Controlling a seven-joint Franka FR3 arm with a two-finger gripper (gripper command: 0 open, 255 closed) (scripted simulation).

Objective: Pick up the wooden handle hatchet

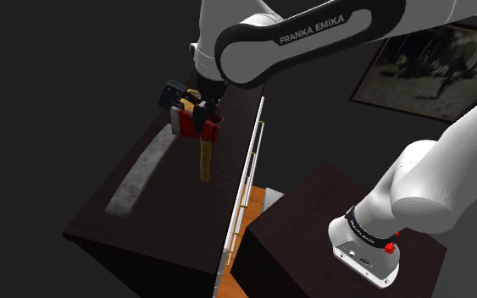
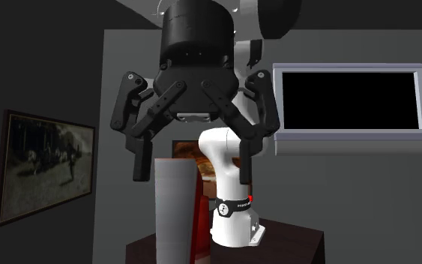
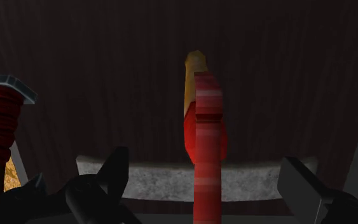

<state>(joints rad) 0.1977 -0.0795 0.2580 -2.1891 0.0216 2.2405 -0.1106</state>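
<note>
Well, hatchet [image 1: 203, 157] below arm [image 1: 313, 34] (FRANKA EMIKA)

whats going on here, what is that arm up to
A white robot arm is poised over a dark table, going for the hatchet with the red head and wooden handle. Its hand is open, one finger either side of the hatchet, neither touching it, so nothing is gripped yet.

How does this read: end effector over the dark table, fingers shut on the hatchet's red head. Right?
No: the end effector is open. The wrist view shows its fingers apart, either side of the red-headed hatchet. It does hang over the dark table.
</note>
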